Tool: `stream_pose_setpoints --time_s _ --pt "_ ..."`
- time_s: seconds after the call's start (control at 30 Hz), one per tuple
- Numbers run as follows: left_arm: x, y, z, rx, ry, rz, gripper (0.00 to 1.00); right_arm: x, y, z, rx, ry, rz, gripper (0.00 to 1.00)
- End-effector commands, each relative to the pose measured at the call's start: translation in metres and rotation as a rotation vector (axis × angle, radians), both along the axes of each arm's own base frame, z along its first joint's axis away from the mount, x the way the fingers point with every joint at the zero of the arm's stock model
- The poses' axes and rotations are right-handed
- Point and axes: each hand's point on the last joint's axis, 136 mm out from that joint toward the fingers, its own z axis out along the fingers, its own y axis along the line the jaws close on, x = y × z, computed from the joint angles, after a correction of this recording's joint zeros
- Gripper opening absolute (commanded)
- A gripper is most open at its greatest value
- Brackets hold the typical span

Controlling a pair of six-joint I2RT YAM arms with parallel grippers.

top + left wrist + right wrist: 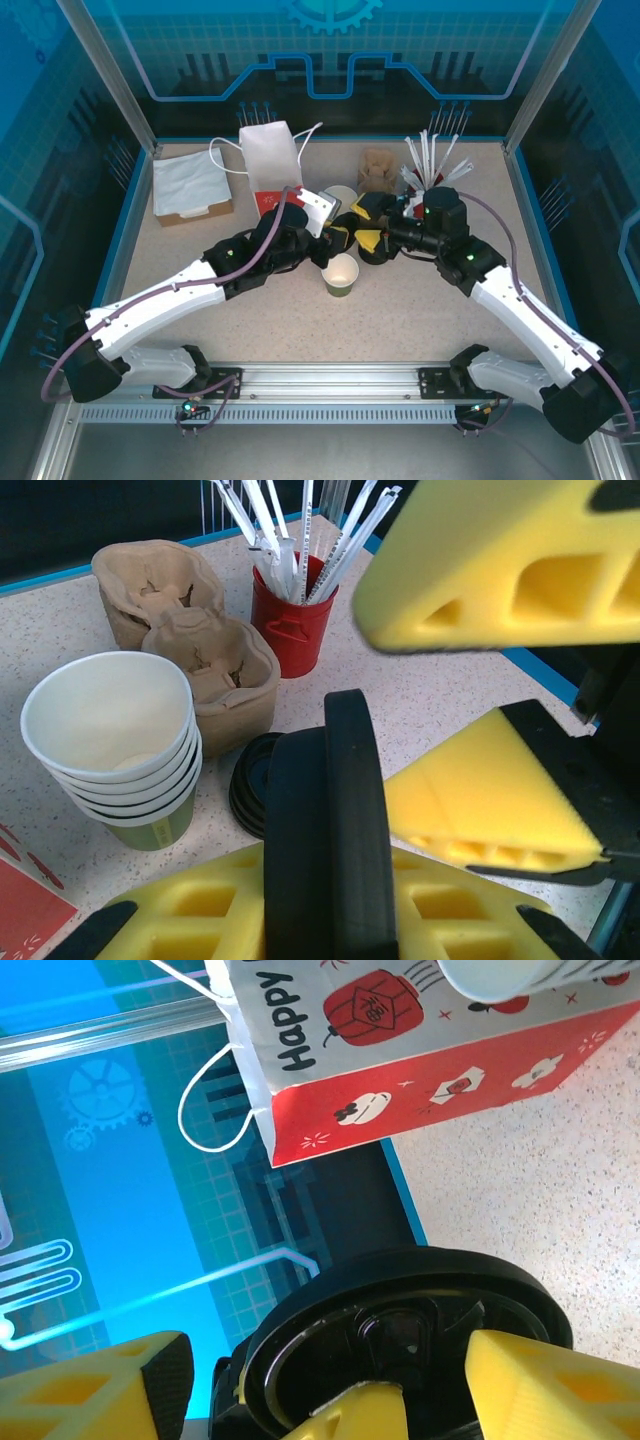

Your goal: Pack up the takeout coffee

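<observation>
2 sets of jaws meet nose to nose over the middle of the table [400,310], and the black lid [320,830] is right between them! Left gripper [341,240] has it. Its yellow fingers [190,920] are pressed on the 2 faces of the lid, which stands on edge, held up off the table.

Right gripper [373,242] faces it from the other side with its jaws wide apart, 1 finger either side of the lid's rim. From the right wrist view, 1 yellow finger [110,1380] sits clear of the rim. The other finger [550,1380] is close against it, and I cannot tell if it touches.

Now the paper cup [340,275]: upright on the table, mouth open, white above, green at the base. It's just on the near side of both grippers and touching neither.

Behind the action, a stack of cups [110,730] sits beside the brown carrier [190,650], with spare lids [250,780] piled on the table at the carrier's foot. The red cup of straws [292,620] is just behind. A red-and-white paper bag [270,160] stands at the back, with a box of napkins [190,188] to its left.
</observation>
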Motion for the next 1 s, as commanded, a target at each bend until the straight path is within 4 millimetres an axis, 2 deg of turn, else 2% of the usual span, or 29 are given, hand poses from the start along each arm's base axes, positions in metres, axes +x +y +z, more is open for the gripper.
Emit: stream_pose_setpoints --time_s 0.0,0.1,0.37,0.53,0.63,0.77,0.9,0.97 --pt "0.002 -0.004 0.007 0.002 -0.042 -0.008 0.23 0.003 0.009 0.022 0.068 -0.012 -0.004 0.71" --pt "0.002 -0.004 0.007 0.003 -0.047 -0.012 0.24 0.005 0.013 0.022 0.077 -0.005 -0.010 0.65" --pt "0.000 -0.004 0.002 0.014 -0.047 -0.023 0.25 0.009 0.015 0.022 0.087 0.005 -0.030 0.39" --pt "-0.001 -0.005 0.000 0.019 -0.045 -0.026 0.31 0.008 0.012 0.019 0.074 0.002 -0.036 0.18" --pt "-0.002 -0.005 0.001 0.010 -0.041 -0.031 0.39 0.008 0.010 0.015 0.065 -0.002 -0.038 0.10" --pt "-0.005 -0.004 0.006 -0.011 -0.040 -0.036 0.51 0.007 0.008 0.011 0.042 -0.030 -0.019 0.09" --pt "-0.010 0.002 0.015 -0.068 -0.022 -0.053 0.74 0.009 0.000 0.011 0.013 -0.088 0.001 0.09" --pt "-0.012 0.008 0.020 -0.123 0.016 -0.060 0.82 0.011 -0.005 0.012 -0.003 -0.139 0.024 0.09"
